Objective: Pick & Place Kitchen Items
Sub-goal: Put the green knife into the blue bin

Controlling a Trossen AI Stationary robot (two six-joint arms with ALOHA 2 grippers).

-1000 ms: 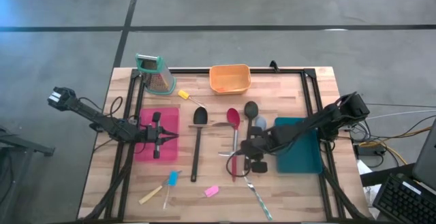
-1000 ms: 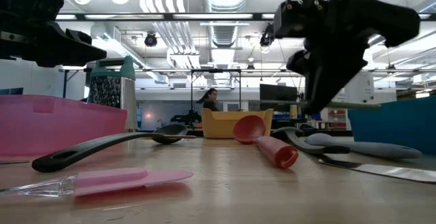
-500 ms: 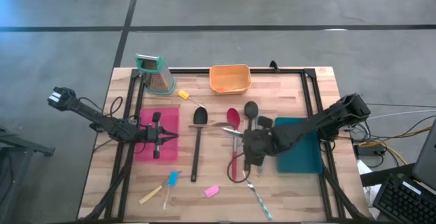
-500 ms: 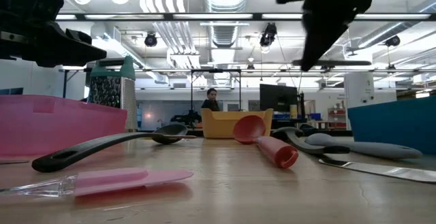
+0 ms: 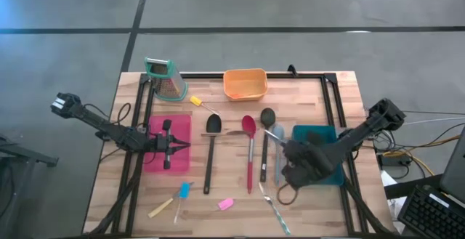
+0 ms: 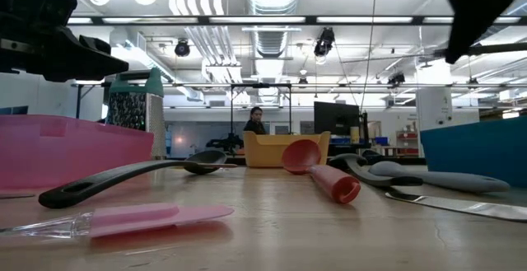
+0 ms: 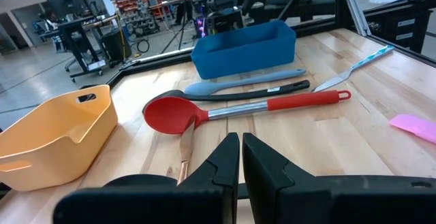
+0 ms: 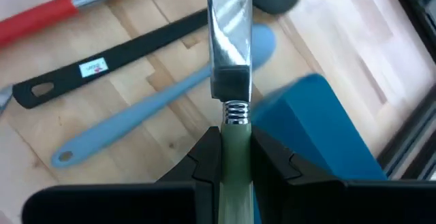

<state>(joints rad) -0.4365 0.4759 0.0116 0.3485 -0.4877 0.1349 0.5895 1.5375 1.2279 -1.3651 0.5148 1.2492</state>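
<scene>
Only the right wrist view shows us the right gripper [image 8: 235, 149] clamped on one metal utensil [image 8: 229, 47] — left gripper [image 7: 240, 157] shut, empty.

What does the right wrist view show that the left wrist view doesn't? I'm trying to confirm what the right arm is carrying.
Only the right wrist view shows the right gripper shut on a metal utensil with a pale green handle. Only the left wrist view shows the shut left gripper, the orange tub and the red spoon's bowl. Both show the pale-blue spoon, black spoon and blue bin.
</scene>
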